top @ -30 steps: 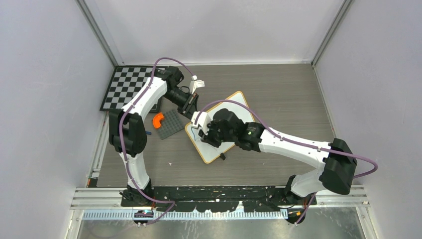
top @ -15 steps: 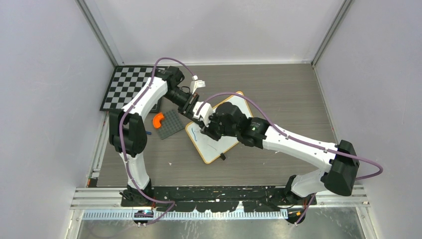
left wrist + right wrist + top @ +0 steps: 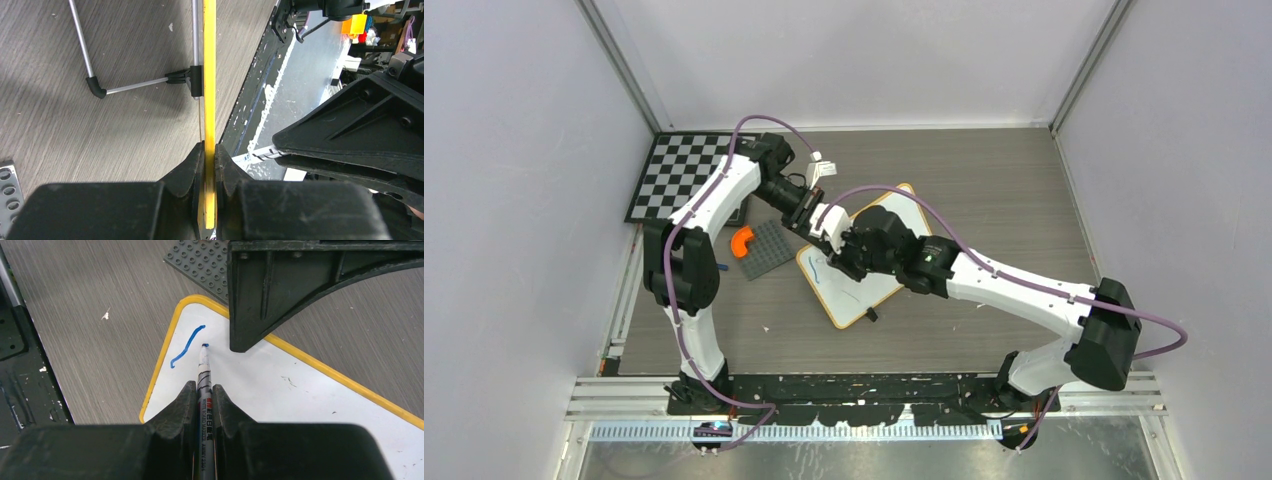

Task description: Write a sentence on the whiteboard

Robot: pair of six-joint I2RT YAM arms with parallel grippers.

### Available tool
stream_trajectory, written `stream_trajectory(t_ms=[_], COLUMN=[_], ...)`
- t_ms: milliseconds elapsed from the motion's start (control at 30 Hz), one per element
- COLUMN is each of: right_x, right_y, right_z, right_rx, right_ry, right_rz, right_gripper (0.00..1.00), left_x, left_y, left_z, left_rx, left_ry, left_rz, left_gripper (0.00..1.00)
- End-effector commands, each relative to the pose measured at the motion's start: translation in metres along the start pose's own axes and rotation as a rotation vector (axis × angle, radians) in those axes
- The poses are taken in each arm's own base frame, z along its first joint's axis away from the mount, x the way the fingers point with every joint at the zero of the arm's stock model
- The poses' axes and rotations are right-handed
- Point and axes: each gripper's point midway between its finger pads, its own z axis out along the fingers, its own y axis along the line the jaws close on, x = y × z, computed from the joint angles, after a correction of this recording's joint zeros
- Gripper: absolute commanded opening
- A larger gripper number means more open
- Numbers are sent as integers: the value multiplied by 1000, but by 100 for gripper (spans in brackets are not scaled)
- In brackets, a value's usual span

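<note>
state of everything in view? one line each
whiteboard, frame edge clamped in left tool
left tool, shut on whiteboard
right tool, shut on marker
marker, uncapped, tip at the board
sentence, barely begun: one blue stroke and a dot
grey studded plate, flat on table, untouched
checkerboard, flat, far left corner

Most of the whiteboard (image 3: 849, 300) beneath the right arm (image 3: 1024, 290); marker (image 3: 204, 385) tail below the frame edge.
</note>
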Motion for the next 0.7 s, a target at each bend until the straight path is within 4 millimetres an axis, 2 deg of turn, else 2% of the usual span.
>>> stream_trajectory(t_ms=[0, 200, 467, 667], right_x=[-20, -16, -11, 5], right_y=[0, 12, 2, -1], right_z=[4, 7, 3, -4], right_rx=[6, -35, 10, 15], right_ry=[-55, -43, -39, -12], right_rz=[5, -3, -30, -48], right_gripper=[0, 0, 0, 0], left_x=[-1, -1, 1, 1], left_y=[12, 12, 12, 13], left_z=[15, 15, 15, 15], left_rx=[-37, -36, -36, -41], left_ry=[34, 35, 38, 44], left_rz=[66, 65, 64, 68], left_gripper=[0, 0, 0, 0])
